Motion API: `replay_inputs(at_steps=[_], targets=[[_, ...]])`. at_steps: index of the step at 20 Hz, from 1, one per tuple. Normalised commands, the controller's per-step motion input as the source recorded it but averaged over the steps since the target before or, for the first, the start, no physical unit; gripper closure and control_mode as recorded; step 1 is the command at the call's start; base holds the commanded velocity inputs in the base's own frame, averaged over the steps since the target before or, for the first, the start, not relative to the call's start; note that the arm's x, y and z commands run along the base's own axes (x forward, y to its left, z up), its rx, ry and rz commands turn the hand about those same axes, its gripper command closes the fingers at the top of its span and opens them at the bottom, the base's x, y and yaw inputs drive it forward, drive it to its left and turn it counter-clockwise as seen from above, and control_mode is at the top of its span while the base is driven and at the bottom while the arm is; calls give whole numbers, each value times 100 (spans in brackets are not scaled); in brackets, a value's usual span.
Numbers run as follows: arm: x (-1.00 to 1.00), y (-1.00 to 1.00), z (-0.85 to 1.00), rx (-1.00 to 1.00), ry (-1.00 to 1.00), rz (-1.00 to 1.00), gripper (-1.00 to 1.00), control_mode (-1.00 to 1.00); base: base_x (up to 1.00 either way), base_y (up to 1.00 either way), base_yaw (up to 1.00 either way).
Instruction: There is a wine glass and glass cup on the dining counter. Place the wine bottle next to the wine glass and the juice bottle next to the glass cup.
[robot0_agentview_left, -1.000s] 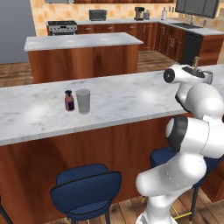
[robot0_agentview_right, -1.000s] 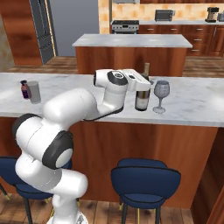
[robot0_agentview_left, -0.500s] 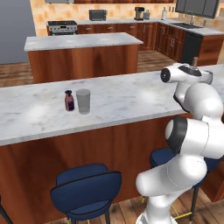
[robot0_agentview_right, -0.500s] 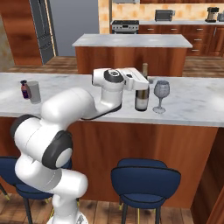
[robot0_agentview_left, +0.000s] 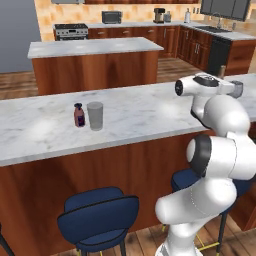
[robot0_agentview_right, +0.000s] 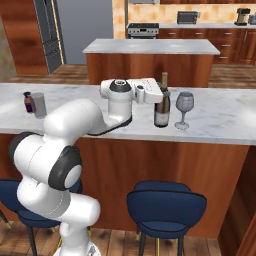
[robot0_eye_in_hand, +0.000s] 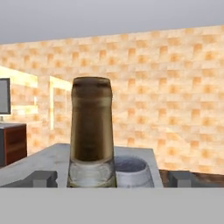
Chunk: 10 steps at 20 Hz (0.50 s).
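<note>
On the desk (robot0_agentview_right: 220, 117), from left: juice bottle (robot0_agentview_right: 28, 102) just beside the glass cup (robot0_agentview_right: 38, 105); further right, wine bottle (robot0_agentview_right: 162, 102) upright just beside the wine glass (robot0_agentview_right: 183, 109).

Hazard: a sideways retreat could clip the bottle neck and topple it into the glass.

Fingers (robot0_eye_in_hand: 111, 178): spread wide, flanking the neck, holding nothing.

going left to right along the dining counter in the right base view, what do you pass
juice bottle → glass cup → robot's hand, with its gripper open beside the bottle → wine bottle → wine glass, all on the dining counter.
</note>
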Motion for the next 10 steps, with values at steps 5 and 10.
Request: replay_inputs(at_steps=[5, 10], targets=[[0, 23, 0, -1, 0, -10, -100, -100, 0, 0, 0], [0, 26, 0, 0, -1, -5, -100, -100, 0, 0, 0]])
